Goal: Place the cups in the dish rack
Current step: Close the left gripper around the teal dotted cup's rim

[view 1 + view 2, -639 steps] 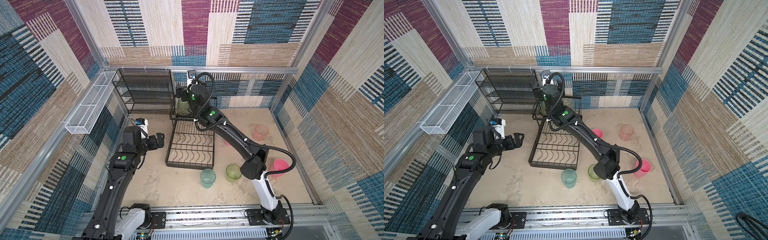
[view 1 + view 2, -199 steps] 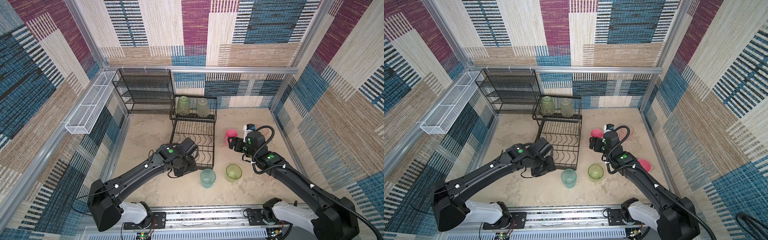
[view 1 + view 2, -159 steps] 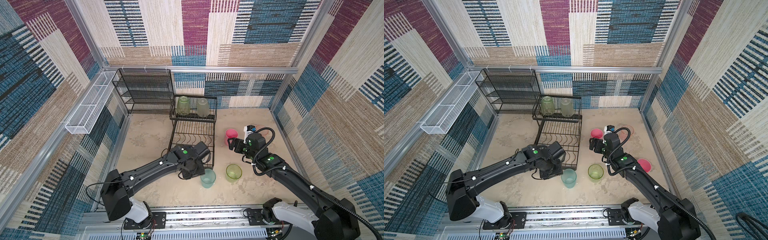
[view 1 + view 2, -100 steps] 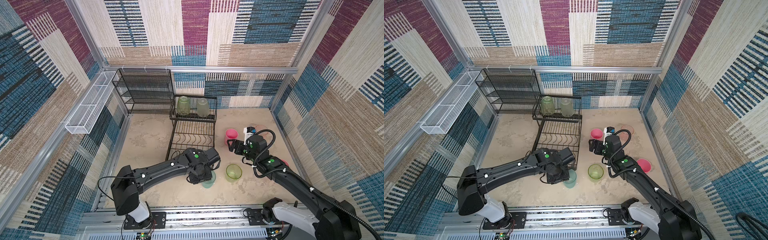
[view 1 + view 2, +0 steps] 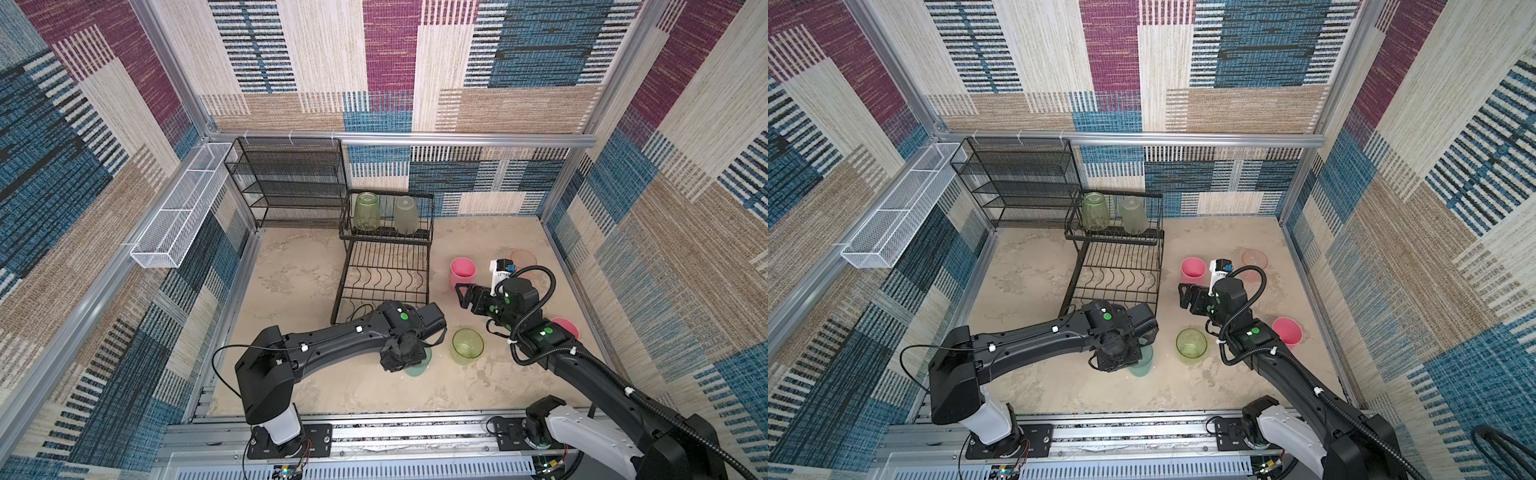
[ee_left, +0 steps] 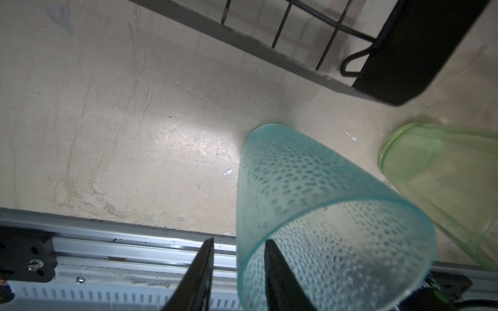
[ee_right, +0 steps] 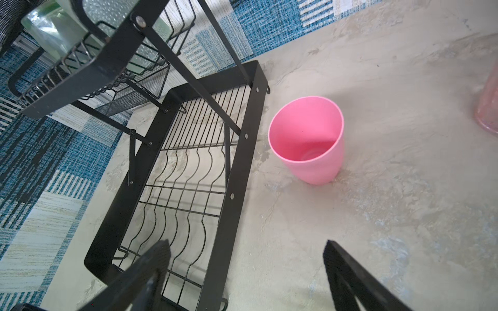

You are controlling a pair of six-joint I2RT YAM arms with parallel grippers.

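Observation:
A frosted teal cup (image 6: 310,188) stands on the floor in front of the dish rack (image 5: 340,291). My left gripper (image 6: 238,258) straddles its rim. One finger is inside the cup and one outside, with a gap left at the outer finger. In both top views the wrist covers most of this cup (image 5: 417,365). My right gripper (image 7: 245,247) hangs open and empty a short way from an opaque pink cup (image 7: 310,145) beside the rack. Two cups, green (image 5: 367,210) and frosted (image 5: 405,214), sit upside down on the raised shelf. A green cup (image 5: 467,346) stands right of the teal one.
Another opaque pink cup (image 5: 567,326) and a clear pink one (image 5: 523,259) stand behind my right arm. A black mesh shelf unit (image 5: 291,183) stands at the back left. A white mesh basket (image 5: 178,212) hangs on the left wall. A metal rail (image 5: 374,432) borders the front.
My left arm swung right from the rack's left side to the teal cup, and its jaws narrowed around the cup's wall. The right gripper moved far down toward the front right and stayed open.

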